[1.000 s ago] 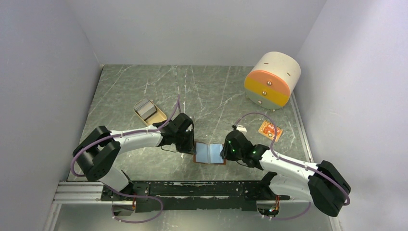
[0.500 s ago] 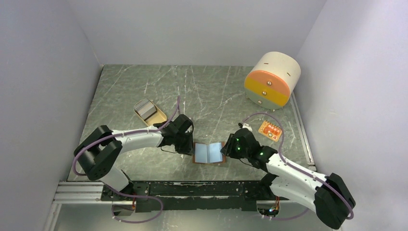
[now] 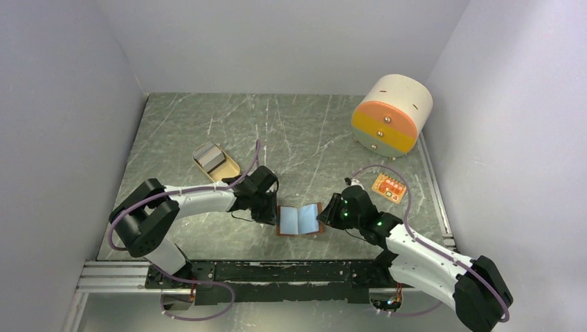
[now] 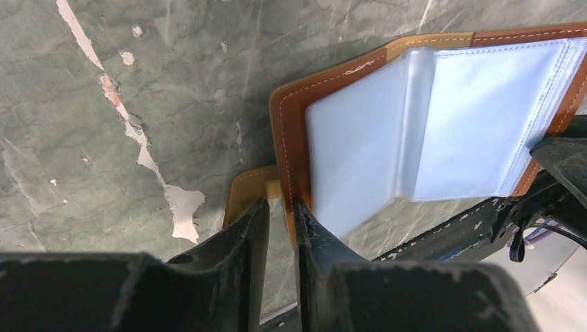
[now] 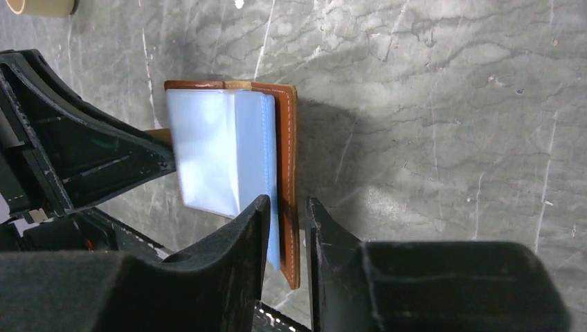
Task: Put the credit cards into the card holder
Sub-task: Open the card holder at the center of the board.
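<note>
The left tool [image 4: 280, 207] is nearly closed, its black fingers [image 4: 235, 242] pinching the stitched brown-leather edge of the card holder [image 4: 443, 117]. The holder lies open on the veined green counter [image 4: 104, 104], glossy pale-blue sleeves up. The right tool [image 5: 287, 204] is closed narrowly on the holder's opposite cover. Only the top view shows the grey credit cards [image 3: 210, 155], stacked in a tan dish [image 3: 228, 168] well beyond the holder's left side.

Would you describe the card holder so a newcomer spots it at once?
On the green marble table, look near the front edge, between the left arm and right arm. The card holder is there: a small brown leather wallet. Unlike the tan dish and the cream-and-orange drum, it is open like a book, showing pale blue sleeves.
</note>
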You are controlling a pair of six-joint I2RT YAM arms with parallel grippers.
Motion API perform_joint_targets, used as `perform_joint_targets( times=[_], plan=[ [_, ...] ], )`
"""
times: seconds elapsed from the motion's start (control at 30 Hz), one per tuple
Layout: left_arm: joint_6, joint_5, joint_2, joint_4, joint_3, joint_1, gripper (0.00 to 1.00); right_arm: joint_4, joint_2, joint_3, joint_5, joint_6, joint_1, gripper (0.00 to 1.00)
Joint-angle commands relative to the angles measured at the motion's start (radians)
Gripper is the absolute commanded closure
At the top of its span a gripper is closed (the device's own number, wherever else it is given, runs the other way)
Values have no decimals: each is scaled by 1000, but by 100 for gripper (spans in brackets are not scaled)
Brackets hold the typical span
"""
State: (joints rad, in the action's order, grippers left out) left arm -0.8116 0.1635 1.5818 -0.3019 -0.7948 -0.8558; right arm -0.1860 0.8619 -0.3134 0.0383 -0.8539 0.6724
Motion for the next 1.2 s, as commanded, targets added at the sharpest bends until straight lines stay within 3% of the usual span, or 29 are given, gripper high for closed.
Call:
perform_joint_targets(
  times=[0.0,0.17,0.5,1.17],
  plan=[
    [3,0,15,24,10,-4,75,22,-13,9,15,-11,-8,71],
    [6,-1,21,22,9,-3,75,-18,-56,-15,-6,-7,-8,67],
    [12,0,29,16,1,-4,76,-29,-65,-4,-18,-11,-8,73],
    [1,23,-12,22,-5,-3,75,52,-19,4,34,-2,-9,75]
  ],
)
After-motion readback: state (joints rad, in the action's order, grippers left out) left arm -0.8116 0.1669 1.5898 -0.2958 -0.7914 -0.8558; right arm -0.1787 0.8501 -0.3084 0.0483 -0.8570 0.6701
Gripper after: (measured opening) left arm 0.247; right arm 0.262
